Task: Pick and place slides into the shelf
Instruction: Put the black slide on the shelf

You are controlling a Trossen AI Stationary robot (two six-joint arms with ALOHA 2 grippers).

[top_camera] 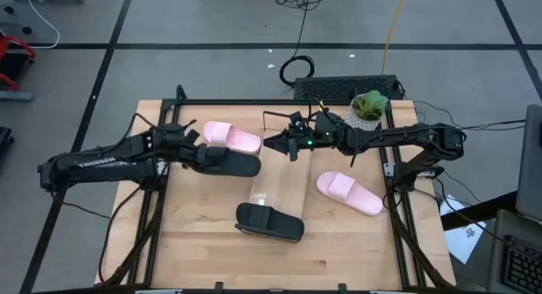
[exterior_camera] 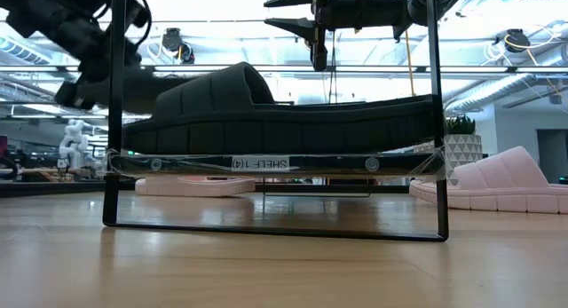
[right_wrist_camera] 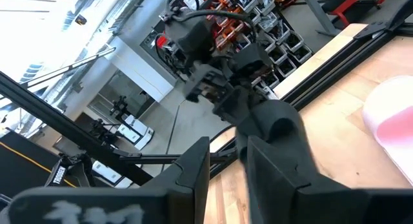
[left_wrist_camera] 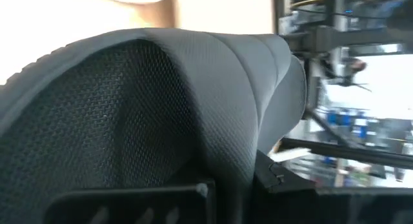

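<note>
My left gripper (top_camera: pixel 196 152) reaches in from the table's left and is shut on a black slide (top_camera: pixel 233 164), whose ribbed strap (left_wrist_camera: pixel 161 108) fills the left wrist view. The shelf (top_camera: pixel 284 185) runs near-to-far at the table's middle. A second black slide (top_camera: pixel 269 222) lies across its near end, sole down (exterior_camera: pixel 293 122). One pink slide (top_camera: pixel 230 137) rests on the table just beyond the held one, another (top_camera: pixel 349 193) to the shelf's right. My right gripper (top_camera: pixel 273 143) hovers open above the shelf's far end (exterior_camera: pixel 280 12), touching nothing. My left gripper holds the black slide by its left end (top_camera: pixel 207 157), close to the strap, coming in roughly level from the table's left. The gripper itself hides where the fingers meet it. The slide sticks out rightward toward the shelf and looks raised off the table in the low view.
A potted plant (top_camera: pixel 367 108) stands at the table's far right corner, with a black textured panel just beyond the far edge. Dark frame rails (top_camera: pixel 398 201) run along both sides of the table. Bare wood lies at the near left (top_camera: pixel 195 243).
</note>
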